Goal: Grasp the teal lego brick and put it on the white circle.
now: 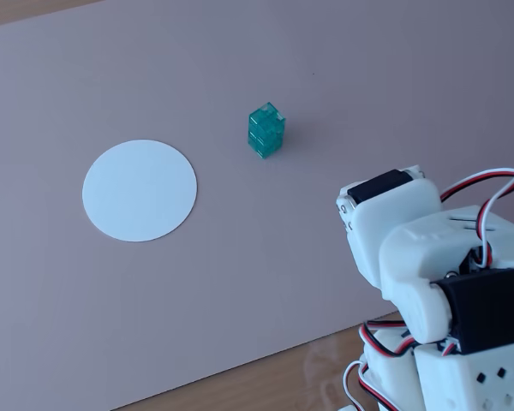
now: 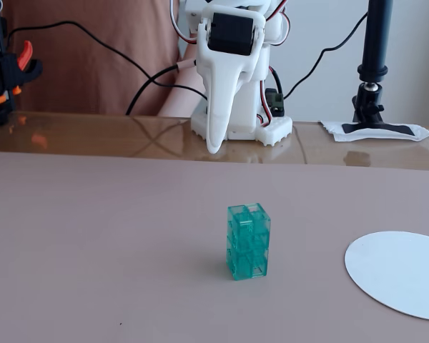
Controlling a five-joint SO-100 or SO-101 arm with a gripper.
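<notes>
A small translucent teal-green plastic brick point(image 2: 248, 242) is standing upright on the pale pink tabletop point(image 1: 265, 265), well apart from the flat white paper circle point(image 1: 140, 190). The white two-finger tool point(image 2: 213, 146) is hanging folded near the arm's base, its fingers apparently clenched on nothing. A clean grasp is likely calling for a wide opening and a straight descent, to avoid toppling the brick.
</notes>
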